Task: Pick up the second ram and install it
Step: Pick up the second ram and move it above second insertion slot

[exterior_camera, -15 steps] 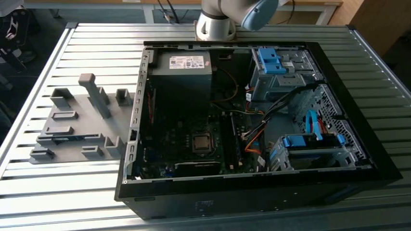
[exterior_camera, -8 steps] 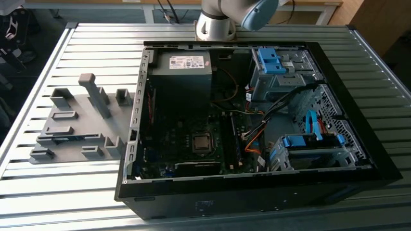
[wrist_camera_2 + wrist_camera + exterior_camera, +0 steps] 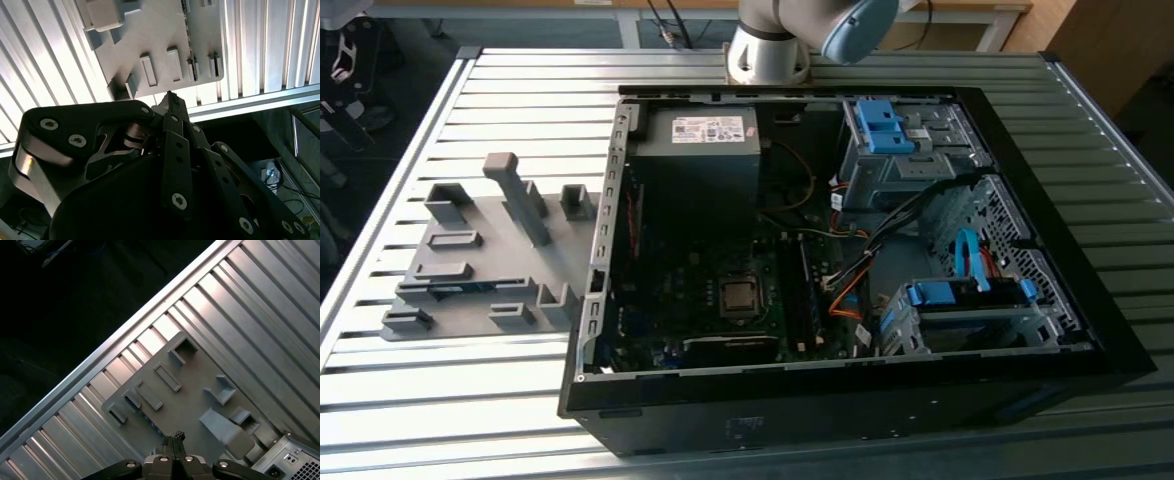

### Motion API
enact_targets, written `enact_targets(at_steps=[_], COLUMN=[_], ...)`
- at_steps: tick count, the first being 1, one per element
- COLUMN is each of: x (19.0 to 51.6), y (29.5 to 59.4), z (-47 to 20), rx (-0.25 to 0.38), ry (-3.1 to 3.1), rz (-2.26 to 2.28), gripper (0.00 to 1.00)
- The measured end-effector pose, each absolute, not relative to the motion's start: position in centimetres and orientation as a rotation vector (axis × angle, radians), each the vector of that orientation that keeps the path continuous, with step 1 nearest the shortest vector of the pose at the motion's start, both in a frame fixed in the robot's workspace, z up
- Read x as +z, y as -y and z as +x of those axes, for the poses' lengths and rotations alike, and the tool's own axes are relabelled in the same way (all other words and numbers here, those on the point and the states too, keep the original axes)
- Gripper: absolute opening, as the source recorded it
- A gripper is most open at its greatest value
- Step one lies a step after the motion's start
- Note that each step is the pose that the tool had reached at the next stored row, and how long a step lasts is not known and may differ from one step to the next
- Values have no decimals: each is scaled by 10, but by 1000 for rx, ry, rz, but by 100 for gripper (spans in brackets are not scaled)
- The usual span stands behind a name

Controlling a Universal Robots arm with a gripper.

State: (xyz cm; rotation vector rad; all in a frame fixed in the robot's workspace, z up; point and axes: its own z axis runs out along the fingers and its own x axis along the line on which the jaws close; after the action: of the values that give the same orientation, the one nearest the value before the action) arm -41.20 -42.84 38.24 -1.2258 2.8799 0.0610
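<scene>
The tool (image 3: pixel 175 436) points down over the grey holder tray (image 3: pixel 200 390). Its two fingertips are pressed together with nothing between them. In the first wrist view the second ram (image 3: pixel 148 419) is a thin dark strip standing on its long edge in a slot of that tray. It is close to the fingertips in the picture, but the tool hangs above it and does not touch it. In the exterior view the stick looks blue-green and sits among the grey blocks toward the exterior view's left of the tray.

The arm (image 3: pixel 767 50) stands at the far edge of the surface (image 3: pixel 520 90), behind the computer case (image 3: pixel 787 410), and rises out of the top of the picture.

The surface is slatted aluminium. The case lies open on its side just beside the tray, on the exterior view's right, with the motherboard and blue drive-bay latches (image 3: pixel 881 125) exposed. Beyond the surface's edge in the first wrist view is dark floor (image 3: pixel 75 300).
</scene>
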Motion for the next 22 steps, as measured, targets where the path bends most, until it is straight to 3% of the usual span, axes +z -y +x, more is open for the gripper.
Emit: enact_targets(at_steps=[22], x=[382], y=[428], z=[-412], rx=[62], ry=[-2772], rz=[-1460], gripper=[11])
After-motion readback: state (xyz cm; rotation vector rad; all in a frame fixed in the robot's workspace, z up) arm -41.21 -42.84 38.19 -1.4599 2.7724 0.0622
